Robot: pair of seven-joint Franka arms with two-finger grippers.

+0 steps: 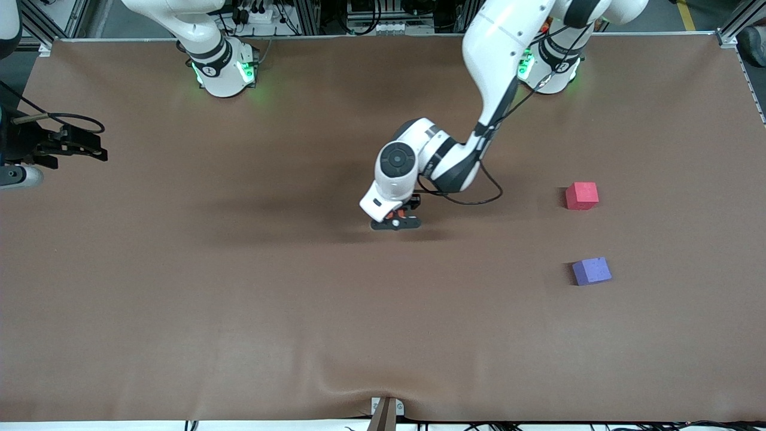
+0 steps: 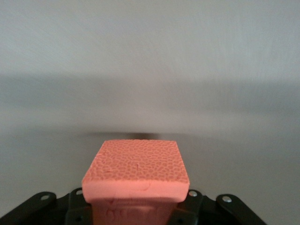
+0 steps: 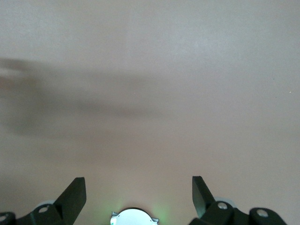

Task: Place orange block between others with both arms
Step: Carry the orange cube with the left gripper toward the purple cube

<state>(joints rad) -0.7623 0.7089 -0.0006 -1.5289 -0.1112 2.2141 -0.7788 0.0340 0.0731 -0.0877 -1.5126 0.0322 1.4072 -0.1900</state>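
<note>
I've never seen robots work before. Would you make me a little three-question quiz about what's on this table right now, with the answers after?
1. True or false: the left pincer is shut on the orange block.
2. Which cube lies nearer the front camera: (a) the pinkish-red cube or (b) the purple-blue cube?
3. Fill in: the right pincer waits over the brown table cover with its fingers ____.

Key
1. True: the left wrist view shows the block squeezed between the fingers.
2. (b): the purple-blue cube; both lie toward the left arm's end of the table, apart from each other.
3. Open, holding nothing.
</note>
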